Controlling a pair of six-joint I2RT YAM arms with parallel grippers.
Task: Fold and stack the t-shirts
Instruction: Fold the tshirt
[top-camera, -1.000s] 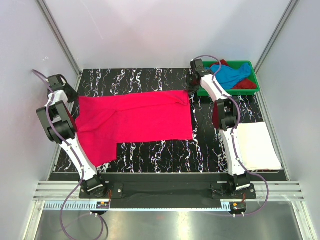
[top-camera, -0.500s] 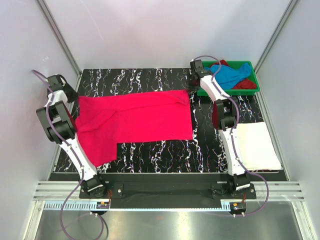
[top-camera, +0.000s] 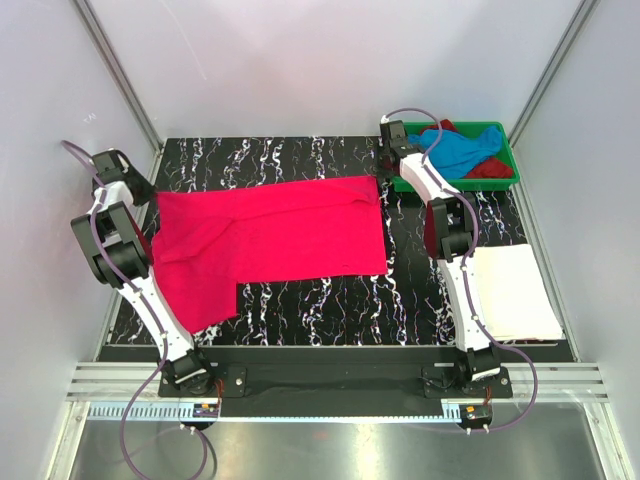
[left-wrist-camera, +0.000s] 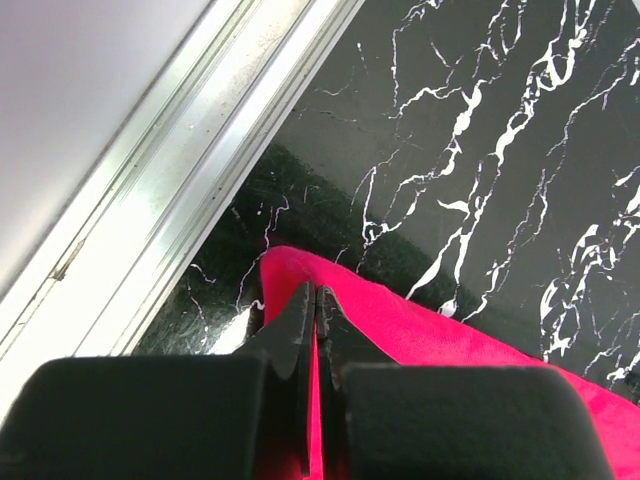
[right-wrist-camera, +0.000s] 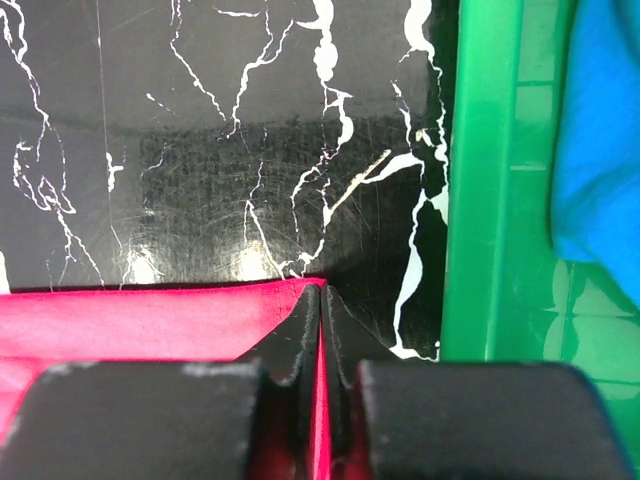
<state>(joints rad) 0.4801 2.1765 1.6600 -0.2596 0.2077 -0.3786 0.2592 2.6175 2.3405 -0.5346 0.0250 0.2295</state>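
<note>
The hot pink t-shirt (top-camera: 270, 235) lies spread across the middle of the black marbled table (top-camera: 300, 160), its long far edge running left to right and a flap hanging toward the near left. The left gripper (left-wrist-camera: 315, 295) is clenched on the far-left corner of this cloth, close to the metal rail at the table's left edge. The right gripper (right-wrist-camera: 321, 292) is clenched on the far-right corner, just beside the wall of the green tray (right-wrist-camera: 480, 180). In both wrist views the jaws are pressed together with a thin fold of pink fabric between them. The sky blue t-shirt (top-camera: 462, 148) and the dark red t-shirt (top-camera: 492, 168) sit bunched in the tray at the far right, and the white t-shirt (top-camera: 515, 290) lies folded flat at the near right. The pink shirt looks light, limp and thin, so it will probably sag and drape between the two pinches rather than hold any shape. It may also slip out of a shallow bite. Corners and hem edges look like the best places to hold, with both arms moving together so the cloth stays taut and folds cleanly.
</note>
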